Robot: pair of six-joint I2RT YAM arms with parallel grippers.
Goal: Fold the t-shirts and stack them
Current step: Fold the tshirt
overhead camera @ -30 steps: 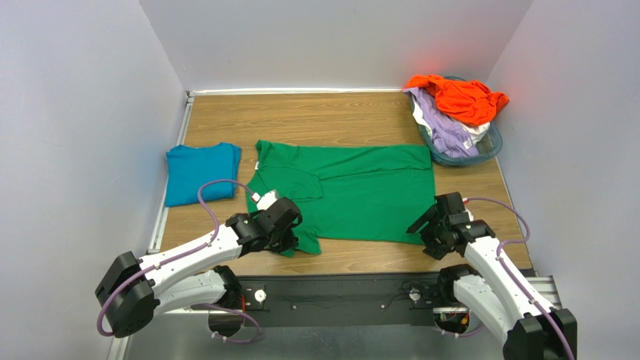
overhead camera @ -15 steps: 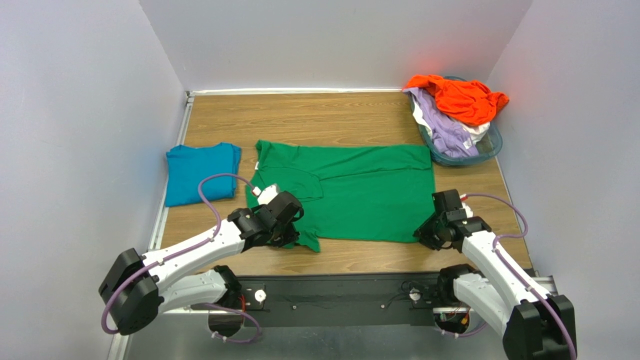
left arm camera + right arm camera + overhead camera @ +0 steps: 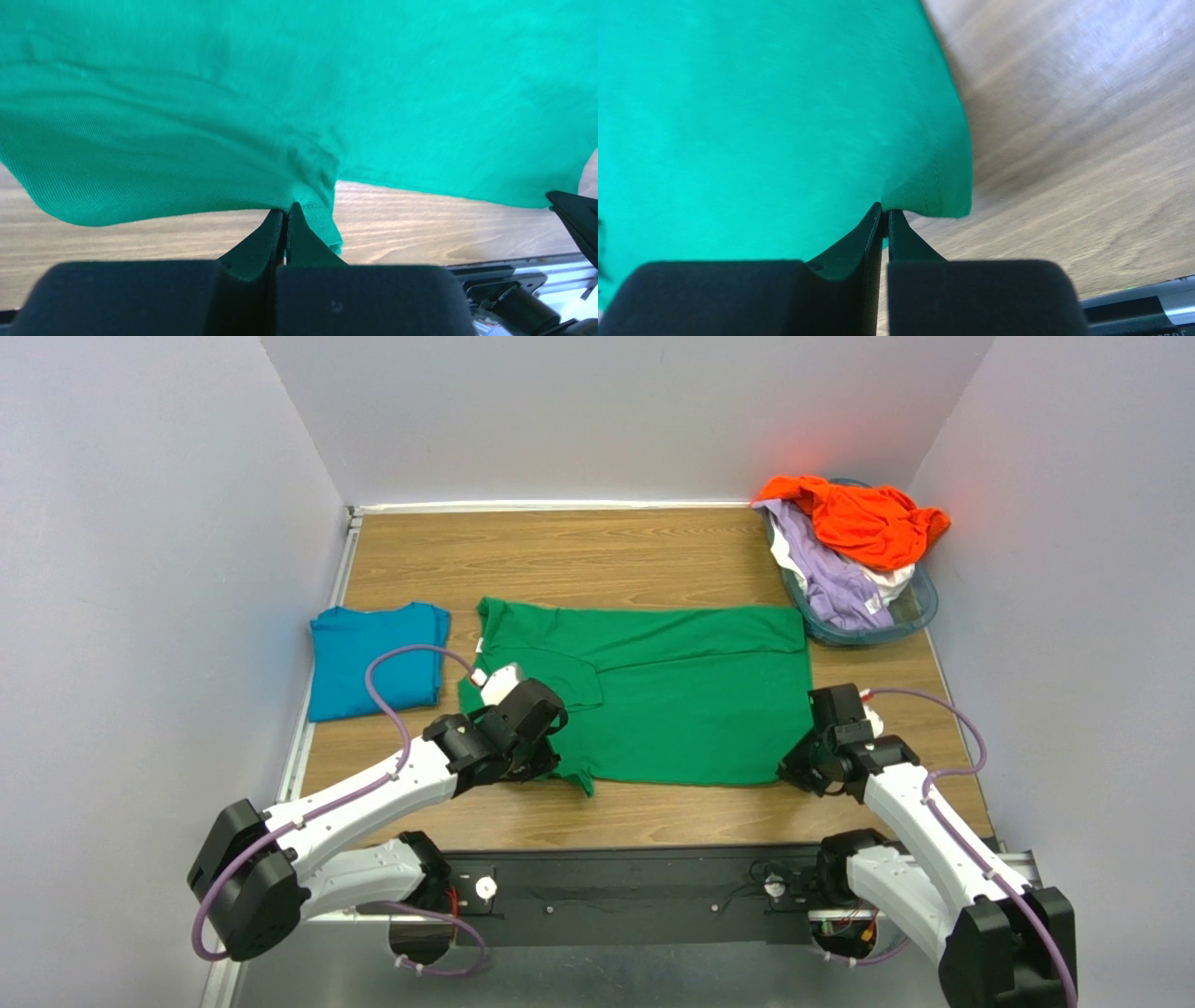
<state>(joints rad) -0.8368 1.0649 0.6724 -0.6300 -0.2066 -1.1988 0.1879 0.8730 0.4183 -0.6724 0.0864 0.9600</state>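
Note:
A bright green t-shirt (image 3: 659, 693) lies spread on the wooden table, its near edge towards the arms. My left gripper (image 3: 540, 756) is shut on the shirt's near left corner; the left wrist view shows the green hem (image 3: 309, 203) pinched between the closed tips. My right gripper (image 3: 802, 763) is shut on the near right corner, where the stitched hem (image 3: 934, 196) folds over the tips. A teal-blue t-shirt (image 3: 373, 658) lies folded at the left. Orange (image 3: 859, 518), lavender (image 3: 828, 577) and white t-shirts are heaped in the basket.
The clear bluish plastic basket (image 3: 898, 620) stands at the back right corner against the wall. Grey walls close in the table on three sides. A black rail (image 3: 631, 875) runs along the near edge between the arm bases.
The right gripper moved in to the green shirt's near right corner and shut on it. The left gripper, shut on the near left corner, has drawn it slightly up and inward.

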